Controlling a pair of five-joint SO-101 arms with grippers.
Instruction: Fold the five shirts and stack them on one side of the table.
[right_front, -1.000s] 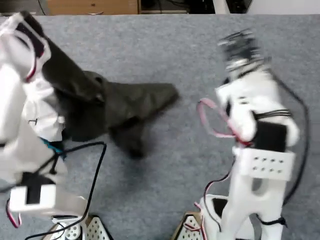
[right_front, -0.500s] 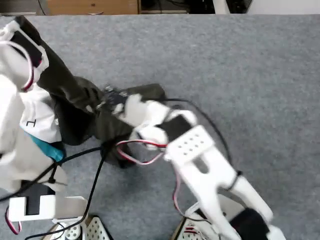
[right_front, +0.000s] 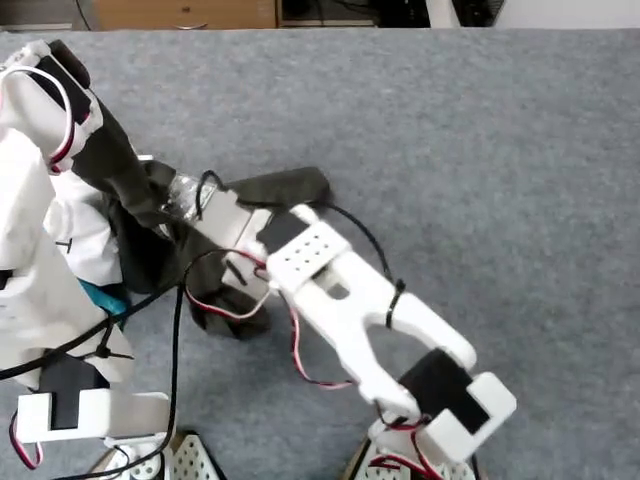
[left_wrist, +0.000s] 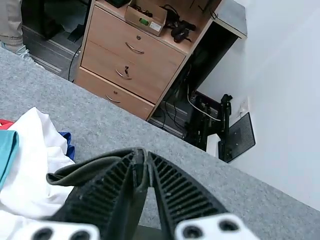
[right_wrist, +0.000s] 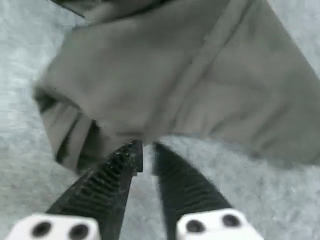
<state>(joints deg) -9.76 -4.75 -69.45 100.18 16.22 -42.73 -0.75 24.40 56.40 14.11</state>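
A dark olive shirt (right_front: 285, 187) hangs from my left gripper (right_front: 60, 55), which is raised at the table's far left. The rest of the shirt trails onto the grey table. In the left wrist view the left gripper (left_wrist: 145, 157) is shut on a fold of this shirt (left_wrist: 85, 170). My right arm stretches across the table, with its gripper (right_front: 180, 195) low against the draped cloth. In the right wrist view the right gripper (right_wrist: 146, 147) shows a narrow gap with nothing in it, just short of the shirt's edge (right_wrist: 200, 75).
A heap of other shirts, white (right_front: 85, 225) and teal (right_front: 100, 295), lies under the left arm at the left edge. Black and red cables (right_front: 180, 300) hang over the shirt. The grey table surface (right_front: 480, 150) is bare to the right. A wooden drawer unit (left_wrist: 130, 65) stands beyond the table.
My right arm has swung from upright on the right side across and down to the dark shirt. The left gripper stays raised with the shirt in it.
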